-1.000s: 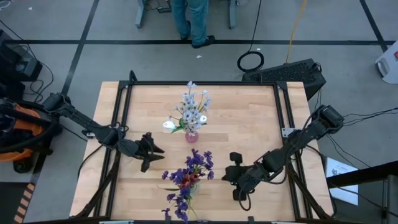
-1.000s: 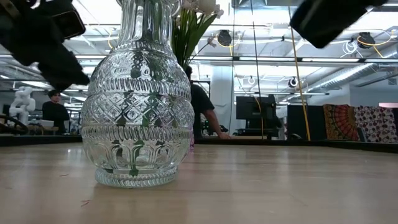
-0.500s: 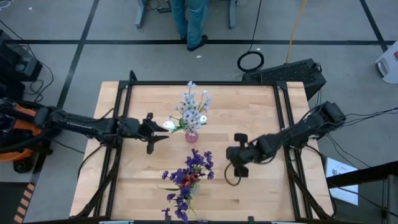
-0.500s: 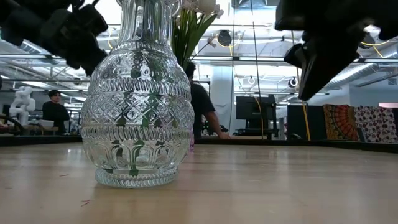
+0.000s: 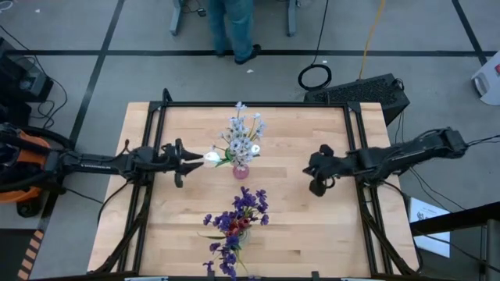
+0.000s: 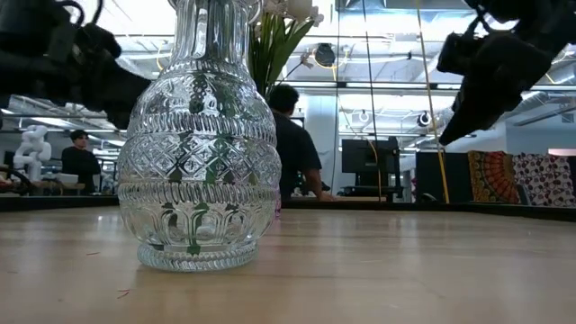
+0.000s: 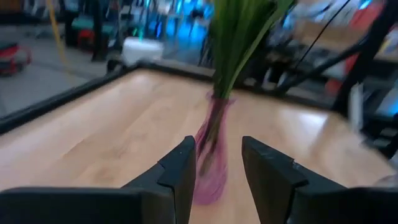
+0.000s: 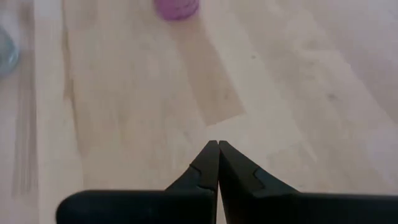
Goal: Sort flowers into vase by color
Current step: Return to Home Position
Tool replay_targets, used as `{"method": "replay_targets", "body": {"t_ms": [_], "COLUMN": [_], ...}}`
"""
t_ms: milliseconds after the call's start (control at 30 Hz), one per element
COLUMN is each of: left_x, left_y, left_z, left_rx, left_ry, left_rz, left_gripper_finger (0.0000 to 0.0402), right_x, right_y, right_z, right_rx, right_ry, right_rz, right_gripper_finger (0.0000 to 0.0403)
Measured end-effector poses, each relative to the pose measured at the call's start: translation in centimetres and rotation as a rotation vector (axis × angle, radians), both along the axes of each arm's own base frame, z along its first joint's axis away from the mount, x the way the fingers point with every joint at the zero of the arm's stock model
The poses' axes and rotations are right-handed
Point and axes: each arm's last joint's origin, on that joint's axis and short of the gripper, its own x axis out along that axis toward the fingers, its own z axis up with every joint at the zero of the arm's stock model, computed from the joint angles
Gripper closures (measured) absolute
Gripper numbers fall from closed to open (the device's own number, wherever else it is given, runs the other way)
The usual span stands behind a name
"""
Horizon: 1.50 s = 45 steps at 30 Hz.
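The far pink vase holds white flowers, the near clear vase purple and red flowers; left hand narrowly parted, right hand closed.

Pink vase, diamond-cut clear vase, pale wood table

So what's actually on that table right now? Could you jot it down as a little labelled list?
table: light wooden top in a black frame
pink vase: far middle, holding pale flowers
clear vase: near middle, holding purple and red flowers
left pincer: open, empty, beside the pink vase, not touching it
right pincer: shut, empty, above bare wood on the right side
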Motion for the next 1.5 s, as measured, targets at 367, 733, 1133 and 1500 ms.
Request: {"method": "replay_targets", "body": {"t_ms": [367,733,1133,1500], "left_x": [-1.3,-2.5,-2.4,-2.4], "left_y": [-0.1,-0.3,-0.3,-0.3], "left_z": [0.9,0.8,0.1,0.1], "left_rx": [0.010,0.005,0.002,0.002], "left_ry": [-0.151,-0.165,-0.095,-0.094], "left_rz": [-0.035,-0.064,-0.063,-0.061], "left_gripper_finger": [0.0265,0.0265,0.0265,0.0265], "right_x": [-2.5,-4.2,-4.8,-5.4], "right_y": [-1.8,-2.4,-1.9,-1.9], "right_z": [1.1,2.5,2.7,3.2], "right_rx": [-0.029,-0.131,-0.078,-0.090], "right_ry": [-0.144,-0.205,-0.223,-0.268], "right_rz": [-0.062,0.011,0.194,0.197], "right_gripper_finger": [0.0403,0.0403,0.0403,0.0403]}}
